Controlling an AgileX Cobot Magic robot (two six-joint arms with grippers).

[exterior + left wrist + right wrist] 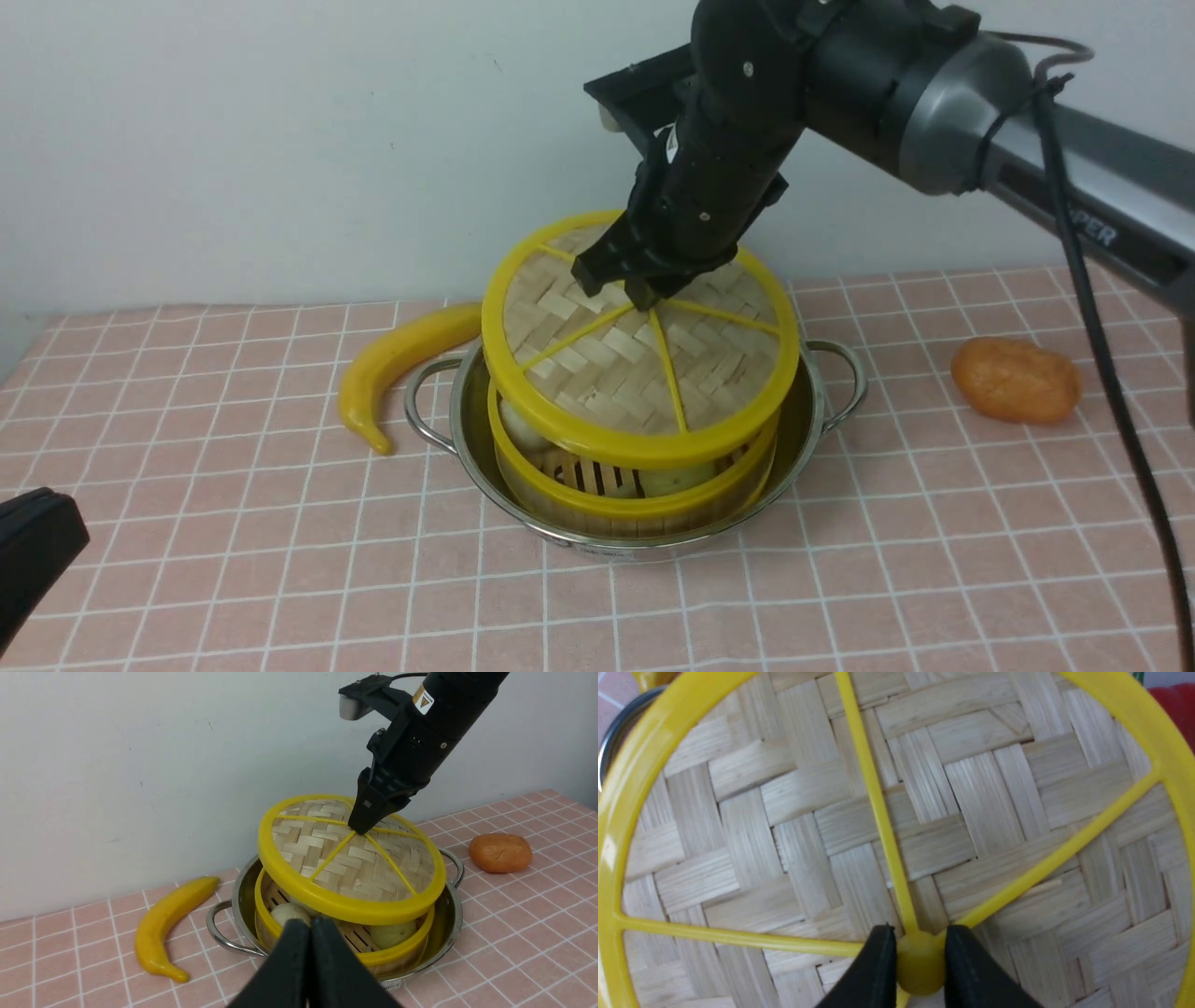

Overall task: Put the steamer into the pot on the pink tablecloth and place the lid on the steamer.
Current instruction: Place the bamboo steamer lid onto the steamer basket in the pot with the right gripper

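Lid [644, 359] hides most steamer [635, 511] contents — left pincer [309, 926] cut off.

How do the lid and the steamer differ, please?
The lid is a flat woven disc, held tilted; the steamer is a deep slatted basket sitting in the pot. The right gripper grips the lid; nothing holds the steamer. Both have yellow rims.

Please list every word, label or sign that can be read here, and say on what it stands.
"PER" on the grey tube of the right arm; the start of the word is hidden.
The yellow sticker on the same arm: a triangle sign, print too small to read.
Nothing else is readable.
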